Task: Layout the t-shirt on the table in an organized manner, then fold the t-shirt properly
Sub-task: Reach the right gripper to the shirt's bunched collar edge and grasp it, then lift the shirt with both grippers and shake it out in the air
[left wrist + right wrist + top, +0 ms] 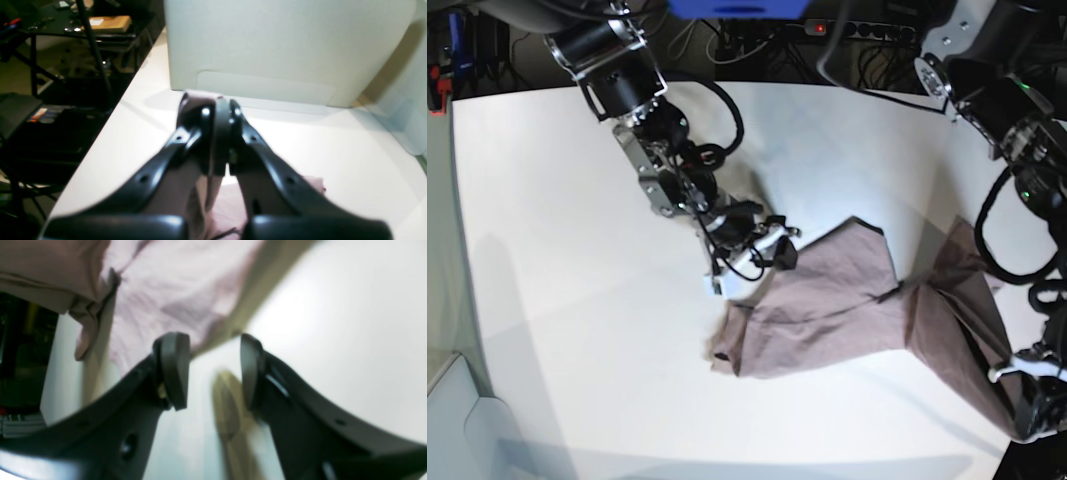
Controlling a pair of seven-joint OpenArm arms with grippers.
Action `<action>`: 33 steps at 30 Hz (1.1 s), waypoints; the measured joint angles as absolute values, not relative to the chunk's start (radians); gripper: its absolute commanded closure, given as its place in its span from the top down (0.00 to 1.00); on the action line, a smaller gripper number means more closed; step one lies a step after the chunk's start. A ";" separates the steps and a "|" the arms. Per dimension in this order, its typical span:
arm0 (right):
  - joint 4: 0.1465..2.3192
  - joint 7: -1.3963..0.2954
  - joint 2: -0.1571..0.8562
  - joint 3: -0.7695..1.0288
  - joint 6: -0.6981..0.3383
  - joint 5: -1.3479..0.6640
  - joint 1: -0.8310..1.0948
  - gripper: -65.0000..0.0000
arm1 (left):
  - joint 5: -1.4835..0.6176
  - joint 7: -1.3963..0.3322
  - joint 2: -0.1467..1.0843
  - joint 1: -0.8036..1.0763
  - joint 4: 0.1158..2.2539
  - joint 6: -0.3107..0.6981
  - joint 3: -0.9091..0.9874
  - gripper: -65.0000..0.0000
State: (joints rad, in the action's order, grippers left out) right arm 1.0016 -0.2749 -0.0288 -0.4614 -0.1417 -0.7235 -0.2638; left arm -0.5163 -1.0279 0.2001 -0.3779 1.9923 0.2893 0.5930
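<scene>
1. Left wrist view: the left gripper [218, 110], black with curved fingers, is clenched, its jaws pressed together on a thin fold of the dusty mauve knit t-shirt [230, 206]. The cloth hangs slack beneath the fingers and down to the smooth white matte table [333, 160]. The grip looks meant to anchor one edge so the shirt can be pulled flat.

2. Right wrist view: the right gripper [215, 368] stands released, jaws apart, with nothing between them but bare table [333, 340]. The t-shirt [173, 296] lies just beyond the fingertips, one hemmed edge close to a pad. Whether that pad touches cloth I cannot tell; focus is soft.

3. Base view: the t-shirt [827, 310] lies rumpled across the middle of the table [557, 250], one end rising in a taut ridge to the left gripper [1027, 385] near the table's edge. The right gripper [762, 255] hovers at the shirt's opposite, upper margin.

4. Judgement: still the layout stage; no fold made. The free gripper probably needs a fresh hold on the near edge before spreading.
</scene>
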 measured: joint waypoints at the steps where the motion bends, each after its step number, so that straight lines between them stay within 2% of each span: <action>1: 0.986 -0.274 -0.036 -0.463 -0.141 -0.723 -0.276 0.40 | -0.516 -1.029 0.192 -0.377 1.992 0.289 0.593 0.00; 12: 0.826 -0.262 -0.072 -0.463 -0.153 -0.731 -0.384 0.39 | -0.512 -1.029 0.174 -0.345 1.993 0.289 0.589 0.00; 14: 0.826 -0.259 -0.076 -0.463 -0.152 -0.731 -0.384 0.32 | -0.511 -1.029 0.174 -0.342 1.993 0.289 0.592 0.00; 18: 0.825 -0.278 -0.083 -0.480 -0.160 -0.727 -0.376 0.04 | -0.512 -1.029 0.176 -0.341 1.993 0.289 0.592 0.00; 19: 0.824 -0.279 -0.083 -0.490 -0.170 -0.726 -0.374 0.01 | -0.509 -1.030 0.180 -0.341 1.993 0.289 0.593 0.00; 23: 0.836 -0.305 -0.081 -0.519 -0.278 -0.719 -0.368 0.00 | -0.511 -1.030 0.184 -0.341 1.996 0.290 0.604 0.00; 27: 1.008 -0.265 -0.042 -0.519 -0.360 -0.717 -0.314 0.00 | -0.511 -1.029 0.186 -0.341 1.997 0.289 0.633 0.00; 33: 1.409 -0.213 0.102 -0.508 -0.358 -0.717 -0.218 0.00 | -0.553 -1.030 0.219 -0.334 1.999 0.292 0.675 0.00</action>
